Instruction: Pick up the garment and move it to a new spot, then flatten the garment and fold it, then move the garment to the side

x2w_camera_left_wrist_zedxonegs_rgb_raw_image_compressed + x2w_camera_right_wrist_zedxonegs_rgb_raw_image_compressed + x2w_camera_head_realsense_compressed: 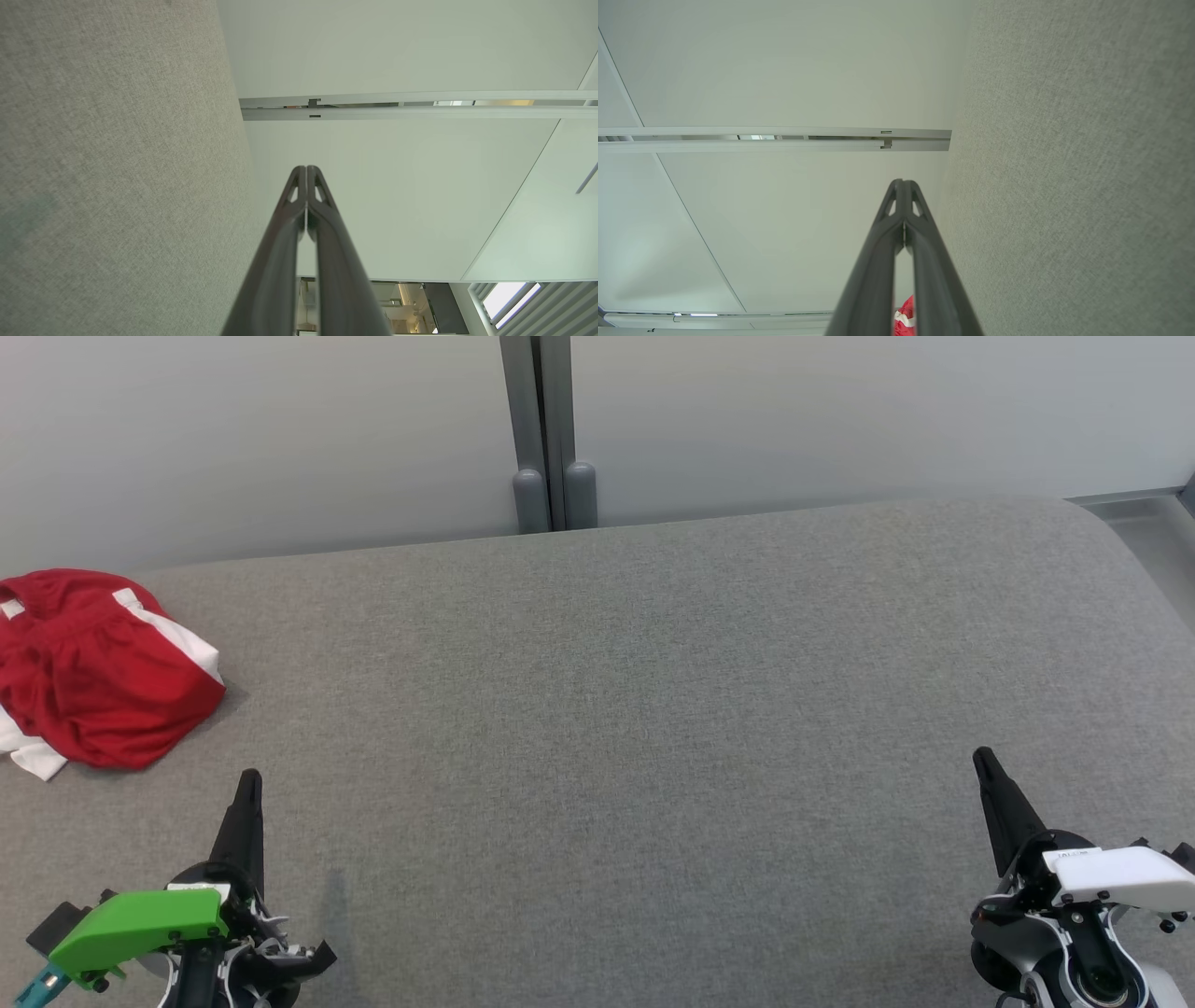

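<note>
Crumpled bright red jersey garment point(98, 672) with white trim lies at the grey fabric tabletop's point(616, 709) far left. Left gripper point(249, 779) and right gripper point(982, 759) hover empty, fingers pressed together.

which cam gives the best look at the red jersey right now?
Head view: the garment lies crumpled, nearly whole, at the far left of the grey surface, cut slightly by the picture's edge. Right wrist view catches a red-and-white sliver of it at its bottom edge. Left wrist view faces the grey surface and wall panels.
</note>
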Controlling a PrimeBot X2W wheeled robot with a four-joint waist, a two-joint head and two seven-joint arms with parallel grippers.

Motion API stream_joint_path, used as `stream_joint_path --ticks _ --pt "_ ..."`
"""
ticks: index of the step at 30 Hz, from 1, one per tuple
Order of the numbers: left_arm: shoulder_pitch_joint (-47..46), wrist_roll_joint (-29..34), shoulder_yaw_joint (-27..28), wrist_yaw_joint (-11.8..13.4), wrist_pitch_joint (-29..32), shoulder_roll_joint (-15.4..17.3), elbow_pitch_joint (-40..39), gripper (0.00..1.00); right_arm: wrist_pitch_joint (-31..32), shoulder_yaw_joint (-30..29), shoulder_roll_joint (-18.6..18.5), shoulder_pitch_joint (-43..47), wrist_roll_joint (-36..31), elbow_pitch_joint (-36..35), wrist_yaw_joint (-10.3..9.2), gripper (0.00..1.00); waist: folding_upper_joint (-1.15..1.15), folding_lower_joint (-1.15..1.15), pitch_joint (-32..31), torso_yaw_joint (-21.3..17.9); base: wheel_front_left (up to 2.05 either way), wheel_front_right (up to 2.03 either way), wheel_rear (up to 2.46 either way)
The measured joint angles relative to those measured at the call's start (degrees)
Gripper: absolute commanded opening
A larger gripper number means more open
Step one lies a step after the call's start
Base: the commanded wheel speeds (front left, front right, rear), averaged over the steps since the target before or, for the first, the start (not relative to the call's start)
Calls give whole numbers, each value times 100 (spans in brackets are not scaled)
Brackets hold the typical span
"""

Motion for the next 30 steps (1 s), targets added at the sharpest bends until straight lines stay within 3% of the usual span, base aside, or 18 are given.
stream_joint_path --ticks 30 --pt "0 0 -1 0 0 0 0 0 0 0 0 0 0 0 0 0 0 0 0 0 0 0 0"
